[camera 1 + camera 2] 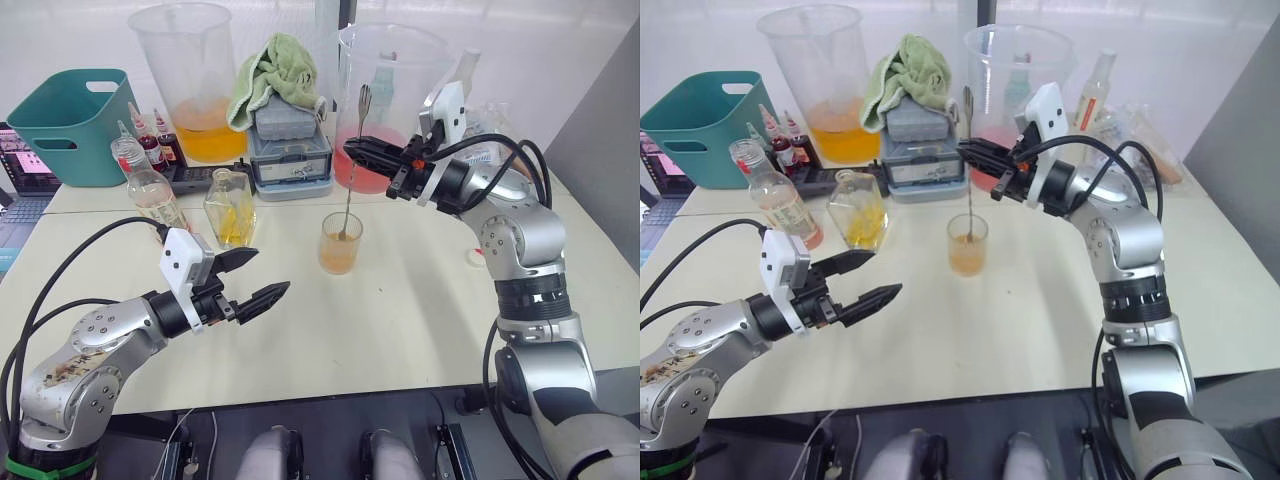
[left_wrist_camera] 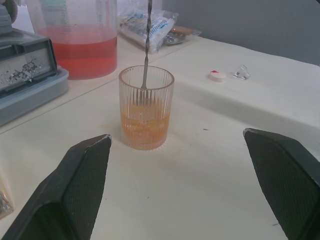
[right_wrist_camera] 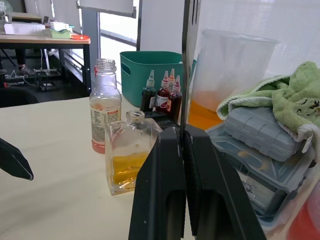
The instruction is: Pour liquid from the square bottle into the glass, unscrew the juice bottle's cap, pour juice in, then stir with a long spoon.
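Ribbed glass (image 1: 340,243) stands near the middle of the white table (image 1: 420,310), roughly a third full of orange liquid. Long spoon (image 1: 352,175) stands in it, bowl end in the liquid, handle rising nearly upright with a slight lean. Right gripper (image 1: 362,149) pinches the handle high up, fingers closed tight on it; the grip is well above the rim. Left gripper (image 1: 253,277) hovers well above the table on the near side of the glass, fingers spread wide, holding nothing and clear of the glass. Square bottle (image 1: 230,207), some yellow liquid in it, stands just to the left of the glass; the juice bottle (image 1: 148,188) stands uncapped beyond it, farther left. A small white-and-red cap (image 2: 217,76) lies on the table to the right of the glass. Judgement: both pours look done, stirring is the step in hand. To do it well: keep circles small and inside the rim, spoon tip off the wall so the light glass is not dragged or tipped; the high grip gives a long lever, so move slowly. The open left gripper could steady the glass if it starts to slide.
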`<state>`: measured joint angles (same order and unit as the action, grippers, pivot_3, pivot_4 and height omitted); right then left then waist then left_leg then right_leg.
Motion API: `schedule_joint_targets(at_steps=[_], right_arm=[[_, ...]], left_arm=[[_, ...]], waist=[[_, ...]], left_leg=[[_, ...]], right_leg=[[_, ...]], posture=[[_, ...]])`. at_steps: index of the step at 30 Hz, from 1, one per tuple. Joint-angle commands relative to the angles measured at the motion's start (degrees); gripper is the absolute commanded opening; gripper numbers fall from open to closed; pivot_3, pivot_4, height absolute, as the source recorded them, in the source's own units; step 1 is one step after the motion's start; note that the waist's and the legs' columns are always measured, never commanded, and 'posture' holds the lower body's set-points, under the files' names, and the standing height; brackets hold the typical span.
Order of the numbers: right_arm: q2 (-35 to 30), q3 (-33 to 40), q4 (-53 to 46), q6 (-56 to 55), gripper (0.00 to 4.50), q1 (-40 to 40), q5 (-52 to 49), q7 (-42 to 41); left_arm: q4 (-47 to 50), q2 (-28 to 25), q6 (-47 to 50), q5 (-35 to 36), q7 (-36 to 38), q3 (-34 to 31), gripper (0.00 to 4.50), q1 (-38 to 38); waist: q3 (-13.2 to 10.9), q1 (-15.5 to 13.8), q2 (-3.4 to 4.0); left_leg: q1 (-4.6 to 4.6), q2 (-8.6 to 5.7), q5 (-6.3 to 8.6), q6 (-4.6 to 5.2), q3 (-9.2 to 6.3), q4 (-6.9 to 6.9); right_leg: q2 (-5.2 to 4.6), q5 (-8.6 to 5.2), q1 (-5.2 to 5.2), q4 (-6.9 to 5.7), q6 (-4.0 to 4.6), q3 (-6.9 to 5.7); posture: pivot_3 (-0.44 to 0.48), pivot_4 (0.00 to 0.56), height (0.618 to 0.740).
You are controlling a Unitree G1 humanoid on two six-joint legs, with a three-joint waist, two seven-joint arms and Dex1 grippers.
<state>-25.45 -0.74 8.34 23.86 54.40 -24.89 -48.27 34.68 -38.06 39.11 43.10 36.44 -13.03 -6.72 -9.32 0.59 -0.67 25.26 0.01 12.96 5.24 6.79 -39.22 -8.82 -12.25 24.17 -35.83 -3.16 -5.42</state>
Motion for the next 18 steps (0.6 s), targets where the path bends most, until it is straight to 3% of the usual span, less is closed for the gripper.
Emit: schedule_joint_targets(at_steps=[1, 11, 18], right_arm=[[-0.60, 1.23, 0.37, -1.98, 0.00, 1.89, 0.82, -0.46], [-0.82, 0.39, 2.50, -0.99, 0.00, 1.65, 2.46, -1.76], [0.56, 0.85, -5.53, 9.01, 0.00, -0.73, -3.43, -1.74]], left_arm=[[2.15, -0.72, -0.50, 0.63, -0.21, -0.77, 4.48, -0.14], [1.99, -1.22, -0.68, 0.01, -0.04, -0.23, 4.48, -0.35], [1.39, -1.87, -0.73, -0.33, 0.44, 0.40, 4.48, -0.93]], waist=[[0.00, 0.01, 0.00], [0.00, -0.02, 0.00], [0.00, 0.09, 0.00]], left_leg=[[0.00, 0.00, 0.00, 0.00, 0.00, 0.00], [0.00, 0.00, 0.00, -0.01, -0.01, 0.00], [0.00, 0.01, 0.00, -0.01, -0.02, 0.01]], right_leg=[[0.00, 0.00, 0.00, 0.00, 0.00, 0.00], [0.00, 0.00, 0.00, 0.00, 0.00, 0.00], [0.00, 0.00, 0.02, -0.02, 0.01, 0.00]], posture=[[0.000, 0.150, 0.739], [0.000, 0.150, 0.739], [0.000, 0.150, 0.739]])
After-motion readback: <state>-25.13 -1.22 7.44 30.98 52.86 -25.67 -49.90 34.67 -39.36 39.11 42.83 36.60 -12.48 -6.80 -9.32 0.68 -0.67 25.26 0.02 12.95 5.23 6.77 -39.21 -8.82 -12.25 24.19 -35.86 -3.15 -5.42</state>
